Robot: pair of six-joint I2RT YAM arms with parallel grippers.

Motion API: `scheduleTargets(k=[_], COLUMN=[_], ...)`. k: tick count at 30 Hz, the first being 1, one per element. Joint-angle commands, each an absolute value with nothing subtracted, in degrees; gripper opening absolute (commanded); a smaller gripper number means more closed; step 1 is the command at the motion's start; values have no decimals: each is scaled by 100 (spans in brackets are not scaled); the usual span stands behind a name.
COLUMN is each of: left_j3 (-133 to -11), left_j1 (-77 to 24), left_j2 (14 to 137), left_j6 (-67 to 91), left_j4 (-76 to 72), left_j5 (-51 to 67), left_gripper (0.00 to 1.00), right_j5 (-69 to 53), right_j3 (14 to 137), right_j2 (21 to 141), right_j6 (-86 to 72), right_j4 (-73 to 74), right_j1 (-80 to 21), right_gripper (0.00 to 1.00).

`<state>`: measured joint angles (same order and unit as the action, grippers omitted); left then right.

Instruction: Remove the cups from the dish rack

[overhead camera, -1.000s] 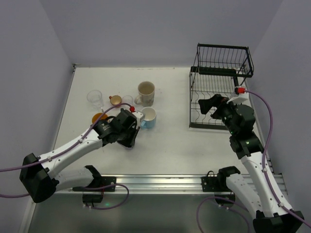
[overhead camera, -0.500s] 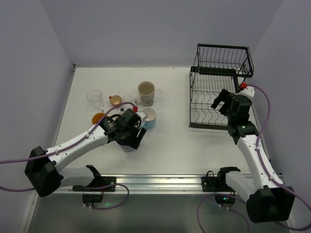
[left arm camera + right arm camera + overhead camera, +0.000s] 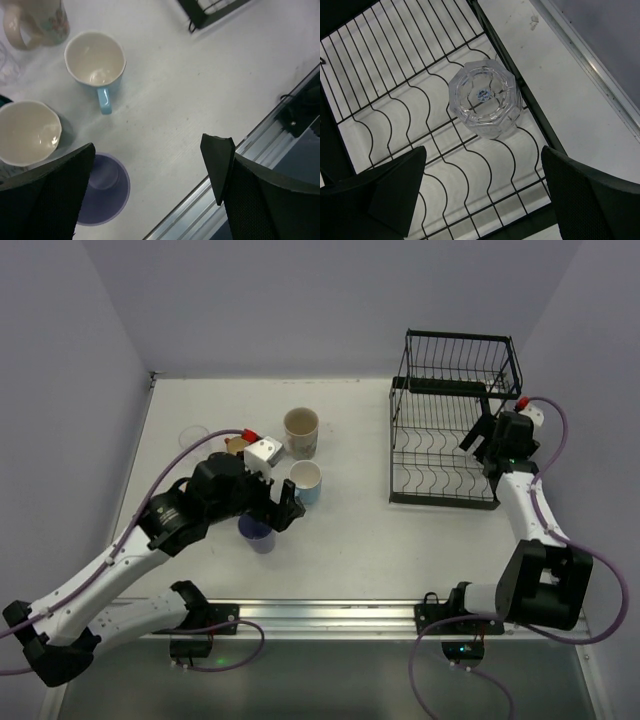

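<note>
The left arm is reaching over the table with the left jaws standing wide apart and gripping nothing. In the left wrist view its two dark fingers are framing a lavender cup, which is sitting upright on the table below them, one finger overlapping its rim in that view. A white cup is standing just beside the lavender one. A light blue mug is standing a little beyond, its handle pointing back toward the lavender cup. A beige mug with a flower print is sitting further off at the edge of the view. In the top view a clear glass is showing at the far left of this group, well apart from the dish rack.

The right arm is holding the right jaws over the right side of the rack; they too are standing wide apart and empty. In the right wrist view a second clear glass is standing upside down, mouth down, on the slotted lower tray of the rack. It is sitting close to the tray's edge rail, below the gap between the fingers.
</note>
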<state>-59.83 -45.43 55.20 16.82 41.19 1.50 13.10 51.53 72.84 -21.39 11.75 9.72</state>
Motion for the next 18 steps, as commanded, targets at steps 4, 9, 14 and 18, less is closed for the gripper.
scheduleTargets(k=[4,9,14,18], left_j3=[-5302,-4712,-4412,-4254], left_j1=[-4562,-4562,-4553,-4553], left_j2=[4378,4008,3982,3972], left_j6=[1231,1082,905,932], left_j4=[1964,1433,1380,1292], left_j5=[729,826,528,624], left_gripper=[100,100,100,100], right_j5=[1089,1221,1423,1679], right_j3=[5923,6266,6468,6556], right_j2=[8103,8577,8973,9193], right_j6=[-2031,-1951,-1846,-1644], right_j4=[940,940,1019,1063], right_j1=[1099,1107,1099,1107], right_gripper=[99,99,99,97])
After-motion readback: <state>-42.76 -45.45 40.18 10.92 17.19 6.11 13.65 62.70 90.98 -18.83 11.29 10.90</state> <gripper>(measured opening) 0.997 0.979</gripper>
